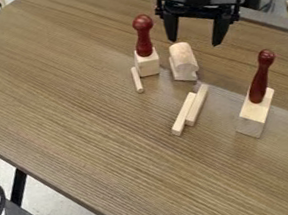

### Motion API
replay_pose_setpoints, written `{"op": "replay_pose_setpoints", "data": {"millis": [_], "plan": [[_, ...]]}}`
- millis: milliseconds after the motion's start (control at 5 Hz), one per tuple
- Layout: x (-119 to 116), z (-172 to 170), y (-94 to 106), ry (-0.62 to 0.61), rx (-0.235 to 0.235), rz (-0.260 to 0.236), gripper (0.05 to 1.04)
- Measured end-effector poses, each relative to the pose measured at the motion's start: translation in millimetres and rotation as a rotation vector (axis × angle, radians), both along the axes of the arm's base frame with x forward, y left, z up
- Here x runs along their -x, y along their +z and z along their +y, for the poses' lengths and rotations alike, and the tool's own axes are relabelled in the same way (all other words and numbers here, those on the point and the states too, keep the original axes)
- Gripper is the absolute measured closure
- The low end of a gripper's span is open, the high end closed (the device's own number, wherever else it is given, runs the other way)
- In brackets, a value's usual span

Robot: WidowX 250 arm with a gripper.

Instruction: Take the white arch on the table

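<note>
The gripper [195, 41], fingers spread apart, hangs near the pale round-topped piece [182, 57] on the table [69, 84]

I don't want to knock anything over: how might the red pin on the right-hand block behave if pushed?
Unless fixed to its block, the red pin would probably tip easily, being tall and slim. Its rounded sides could let it roll once down, and its glossy surface may be slippery.
</note>
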State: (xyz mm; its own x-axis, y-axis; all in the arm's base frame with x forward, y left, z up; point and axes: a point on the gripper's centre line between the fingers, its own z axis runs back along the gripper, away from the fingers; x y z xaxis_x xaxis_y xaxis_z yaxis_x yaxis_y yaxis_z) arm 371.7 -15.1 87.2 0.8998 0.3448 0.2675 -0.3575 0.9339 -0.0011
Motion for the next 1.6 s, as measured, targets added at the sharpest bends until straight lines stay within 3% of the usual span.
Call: {"op": "replay_pose_setpoints", "data": {"millis": [200, 600, 800, 1000, 1200, 1400, 1600], "plan": [[-9.8, 3.4, -8.7, -0.01, -0.017, 0.004, 0.084], [-11.3, 23.1, -31.2, 0.011, -0.044, 0.06, 0.084], [-11.0, 27.6, -33.4, 0.016, -0.05, 0.066, 0.084], [-10.7, 30.0, -37.6, 0.045, -0.028, 0.064, 0.132], [-4.5, 30.1, -44.5, 0.057, -0.019, 0.079, 0.414], [-0.7, 29.5, -46.3, 0.065, -0.013, 0.078, 0.432], [8.6, 29.5, -50.0, 0.09, -0.005, 0.108, 0.14]]}}
